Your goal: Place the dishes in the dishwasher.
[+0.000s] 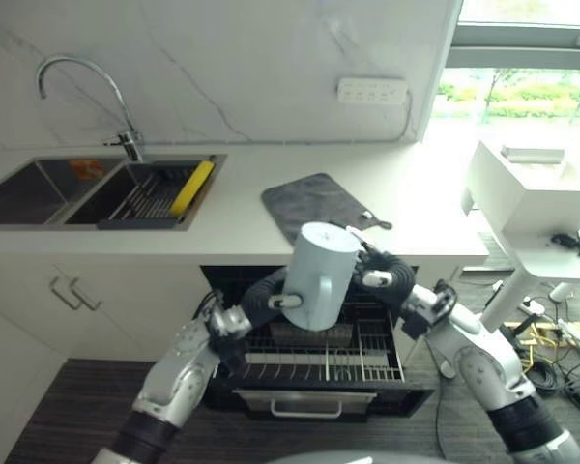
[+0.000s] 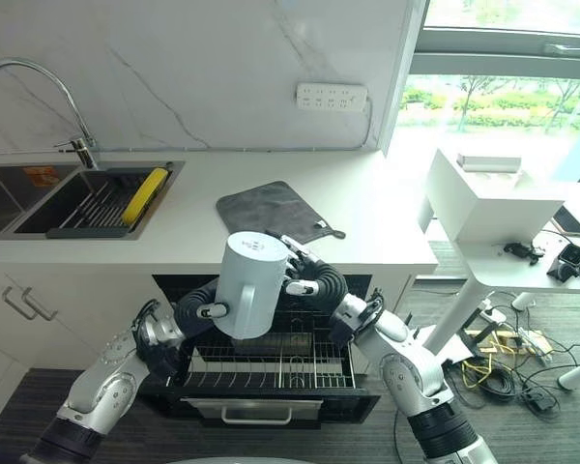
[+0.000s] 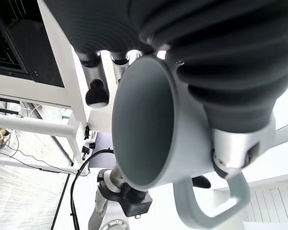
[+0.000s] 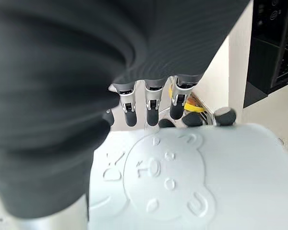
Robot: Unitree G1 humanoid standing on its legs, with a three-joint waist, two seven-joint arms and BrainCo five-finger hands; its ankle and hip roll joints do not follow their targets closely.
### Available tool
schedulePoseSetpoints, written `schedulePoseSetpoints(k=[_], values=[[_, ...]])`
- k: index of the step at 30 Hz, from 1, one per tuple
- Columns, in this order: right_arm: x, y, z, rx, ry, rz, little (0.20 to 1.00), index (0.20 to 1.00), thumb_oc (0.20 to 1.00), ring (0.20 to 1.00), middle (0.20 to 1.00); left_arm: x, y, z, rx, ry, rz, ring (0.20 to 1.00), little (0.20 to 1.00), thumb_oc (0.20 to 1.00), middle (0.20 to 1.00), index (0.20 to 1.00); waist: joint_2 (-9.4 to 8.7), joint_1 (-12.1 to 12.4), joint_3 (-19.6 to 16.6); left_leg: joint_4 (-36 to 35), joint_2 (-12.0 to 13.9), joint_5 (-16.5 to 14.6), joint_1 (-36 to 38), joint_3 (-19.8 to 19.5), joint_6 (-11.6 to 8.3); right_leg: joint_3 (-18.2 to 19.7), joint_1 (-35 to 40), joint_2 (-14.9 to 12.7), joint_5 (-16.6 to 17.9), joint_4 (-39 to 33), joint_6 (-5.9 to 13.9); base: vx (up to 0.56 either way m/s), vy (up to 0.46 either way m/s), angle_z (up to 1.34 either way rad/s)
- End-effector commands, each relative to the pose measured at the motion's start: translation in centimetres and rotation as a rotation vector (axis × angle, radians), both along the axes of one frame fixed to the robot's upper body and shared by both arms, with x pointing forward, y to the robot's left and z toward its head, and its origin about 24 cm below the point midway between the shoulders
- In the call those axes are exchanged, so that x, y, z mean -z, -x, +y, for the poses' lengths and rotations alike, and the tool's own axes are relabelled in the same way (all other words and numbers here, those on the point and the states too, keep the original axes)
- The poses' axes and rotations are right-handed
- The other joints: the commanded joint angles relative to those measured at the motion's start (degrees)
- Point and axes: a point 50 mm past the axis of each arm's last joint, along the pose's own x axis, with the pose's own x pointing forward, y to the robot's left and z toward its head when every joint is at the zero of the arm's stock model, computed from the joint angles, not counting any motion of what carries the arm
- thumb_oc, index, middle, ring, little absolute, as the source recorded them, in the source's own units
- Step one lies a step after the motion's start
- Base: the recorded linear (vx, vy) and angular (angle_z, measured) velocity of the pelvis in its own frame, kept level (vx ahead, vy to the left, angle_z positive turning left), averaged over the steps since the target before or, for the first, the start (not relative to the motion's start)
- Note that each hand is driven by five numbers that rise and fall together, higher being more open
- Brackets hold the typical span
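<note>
Above the pulled-out dishwasher rack [image 1: 324,360], the big pale grey mug [image 1: 319,275] hung in the air between both hands, upside down, with its flat bottom pointing up. The left hand [image 1: 263,302] was at 9 o'clock from the mug, and its thumb and fingers were curled round the wall near the handle [image 3: 216,206], so it was gripping the mug. The right hand [image 1: 375,273] was at 3 o'clock, with its fingers [image 4: 151,109] spread open beside the mug's wall and not wrapped round it.

The mug looked hard and smooth, like glazed pottery or stiff plastic; I could not tell which. It looked empty inside, so it was most likely not very heavy. A smooth wall like that could slip, and if it was pottery it could chip or break if it dropped on the wire rack. The safest place to hold it seemed to be round the wall close to the handle, with the other hand steadying the flat bottom.

The dishwasher [image 2: 261,411] stood open under the white counter [image 1: 242,208]. On the counter at 12 o'clock from the mug lay a dark mat [image 1: 314,203]. Far off at 10 o'clock was the sink [image 1: 39,193] with a yellow brush [image 1: 191,186] and a tap [image 1: 82,87]
</note>
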Motion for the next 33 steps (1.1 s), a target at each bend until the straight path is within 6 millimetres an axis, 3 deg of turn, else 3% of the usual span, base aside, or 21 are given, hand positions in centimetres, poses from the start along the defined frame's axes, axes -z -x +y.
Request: schedulePoseSetpoints(k=[1, 11, 33], values=[[-4.3, -0.2, 0.4, -0.014, -0.043, -0.234, 1.000, 1.000, 1.000, 1.000, 1.000, -2.7, -1.1, -1.0, 0.053, 0.004, -0.144, 0.200, 0.200, 0.200, 0.200, 0.200, -0.31, -0.38, 0.41, 0.52, 0.08, -4.64, 0.78, -1.04, 0.90, -0.22, 2.26, -1.19, -4.95, 0.48, 2.05, 0.00, 0.000, 0.00], [-5.6, 0.2, 0.7, -0.034, -0.030, -0.301, 1.000, 1.000, 1.000, 1.000, 1.000, -2.3, -0.8, -1.1, 0.078, -0.013, -0.128, 0.200, 0.200, 0.200, 0.200, 0.200, -0.50, -0.53, 0.46, 0.52, 0.07, -4.88, 1.25, -0.63, 1.00, 0.26, 2.49, -1.01, -5.06, 0.48, 1.97, 0.01, -0.001, 0.00], [-6.1, 0.6, 2.6, -0.106, -0.046, -0.316, 1.000, 1.000, 1.000, 1.000, 1.000, -2.5, -0.4, -2.4, 0.165, -0.069, -0.161, 0.200, 0.200, 0.200, 0.200, 0.200, -0.35, -0.47, 0.55, 0.52, -0.14, -4.87, 1.31, -0.49, 1.22, 0.57, 2.40, -0.96, -4.91, 0.48, 2.09, 0.00, 0.000, -0.02]])
